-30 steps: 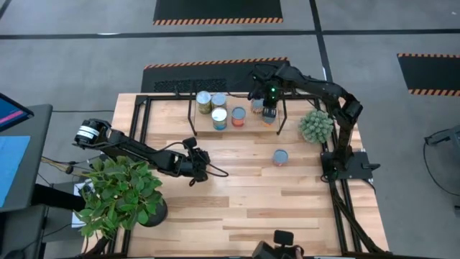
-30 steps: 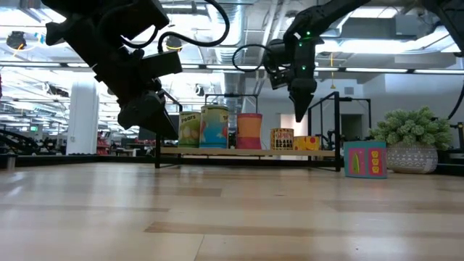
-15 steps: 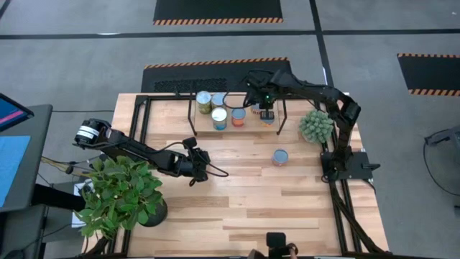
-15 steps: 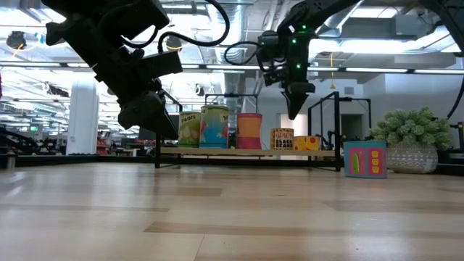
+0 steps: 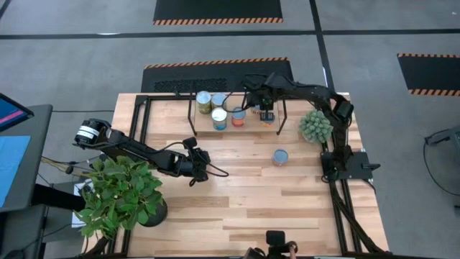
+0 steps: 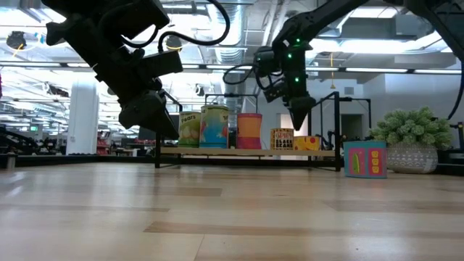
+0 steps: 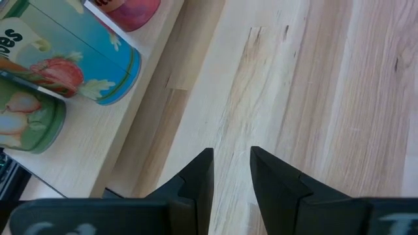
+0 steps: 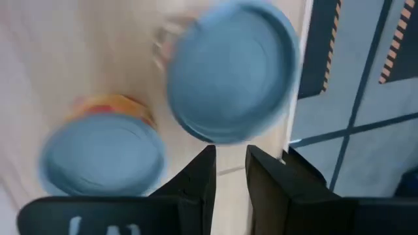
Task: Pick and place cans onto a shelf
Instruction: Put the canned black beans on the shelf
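Hovering pincer: we see the right pincer (image 5: pixel 253 94) above the back of the shelf (image 5: pixel 251 126), over the cans there, its fingers nearly together with a thin gap and nothing between them; in the right wrist view two blue can tops sit just past its fingertips (image 8: pixel 199 171).
Waiting pincer: the left pincer (image 5: pixel 207 173) hangs over the bare middle of the counter (image 5: pixel 237 187), in front of the shelf and well apart from it; its fingers (image 7: pixel 199 173) stand clenched close, a narrow slit between, gripping nothing.
Open room: we find a broad bare stretch of counter from the shelf's front edge to the near edge; the shelf's right end has little spare board beside the can there.
Cans on the shelf: we count six, a green-labelled can (image 5: pixel 204 101) and a pale-topped can (image 5: pixel 218 100) at the back left, a blue-and-white can (image 5: pixel 219 119) and a red-sided can (image 5: pixel 238 116) in front of them, one can (image 5: pixel 255 108) largely hidden under the right arm, and an orange can (image 5: pixel 267 116) at the right end.
Cans off the shelf: one lone can (image 5: pixel 280 157) stands upright on the counter, right of centre, near the right arm's base.
Edges: a large leafy plant (image 5: pixel 121 196) fills the counter's left near corner, and a small potted plant (image 5: pixel 316 126) sits at the right edge just beside the shelf.
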Controlling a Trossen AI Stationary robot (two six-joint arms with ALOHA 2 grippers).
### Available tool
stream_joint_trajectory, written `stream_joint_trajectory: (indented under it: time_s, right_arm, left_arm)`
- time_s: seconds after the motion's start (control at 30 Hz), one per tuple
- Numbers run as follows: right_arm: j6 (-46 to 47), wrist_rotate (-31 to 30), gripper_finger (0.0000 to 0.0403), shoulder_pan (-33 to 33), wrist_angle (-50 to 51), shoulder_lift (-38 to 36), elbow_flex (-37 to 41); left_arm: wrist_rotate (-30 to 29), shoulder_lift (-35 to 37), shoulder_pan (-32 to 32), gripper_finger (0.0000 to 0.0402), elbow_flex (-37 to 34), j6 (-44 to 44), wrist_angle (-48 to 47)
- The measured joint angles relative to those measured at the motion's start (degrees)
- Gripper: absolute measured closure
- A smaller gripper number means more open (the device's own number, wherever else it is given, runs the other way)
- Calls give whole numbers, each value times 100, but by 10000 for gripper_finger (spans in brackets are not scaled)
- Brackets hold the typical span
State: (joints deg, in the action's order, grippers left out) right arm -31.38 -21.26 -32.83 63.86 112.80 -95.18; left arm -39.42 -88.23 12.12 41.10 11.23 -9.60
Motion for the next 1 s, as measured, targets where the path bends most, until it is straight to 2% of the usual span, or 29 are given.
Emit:
stream_joint_trajectory:
  time_s: [0.63, 1.0]
  right_arm:
    - [82, 55, 296, 54, 152, 2, -2]
    - [-15, 149, 296, 44, -261, 4, 0]
  left_arm:
    - [44, 0, 0, 308, 0, -1, 3]
    - [55, 0, 0, 308, 0, -3, -1]
